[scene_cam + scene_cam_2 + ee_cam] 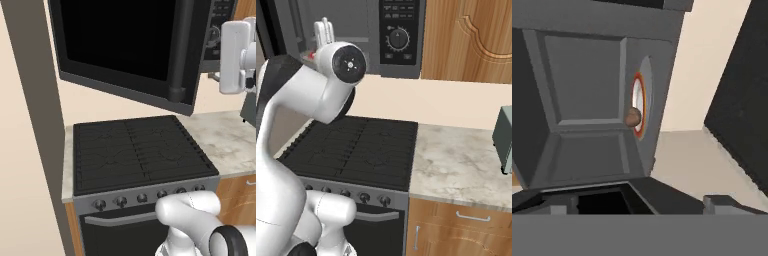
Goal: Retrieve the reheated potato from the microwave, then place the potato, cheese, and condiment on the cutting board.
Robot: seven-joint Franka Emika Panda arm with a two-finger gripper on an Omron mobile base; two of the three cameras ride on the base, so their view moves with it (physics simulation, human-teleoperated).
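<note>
I can't read any text, brand or number anywhere; the microwave (401, 35) control panel shows only blurred pale marks around its buttons and dial.

Base views flanking stove (135, 150)

Wall (446, 102): plain cream, running behind the range and the counter.
Range (132, 150): black cooktop with dark grates – a row of round knobs (142, 198) along its steel front, a bar handle on the oven door below.
Counter (456, 165): pale marbled stone, to the right of the range, flush with it.
Base cabinets (456, 232): warm orange wood under the counter – slim metal pulls on the drawer and the door.
Upper cabinet (471, 40): same wood, a carved arched panel on its door.
Toaster oven (503, 140): pale grey-green box at the counter's far right edge.
Side panel (32, 100): tall grey-brown upright left of the range.
Light: even, soft, no hard shadows.
</note>
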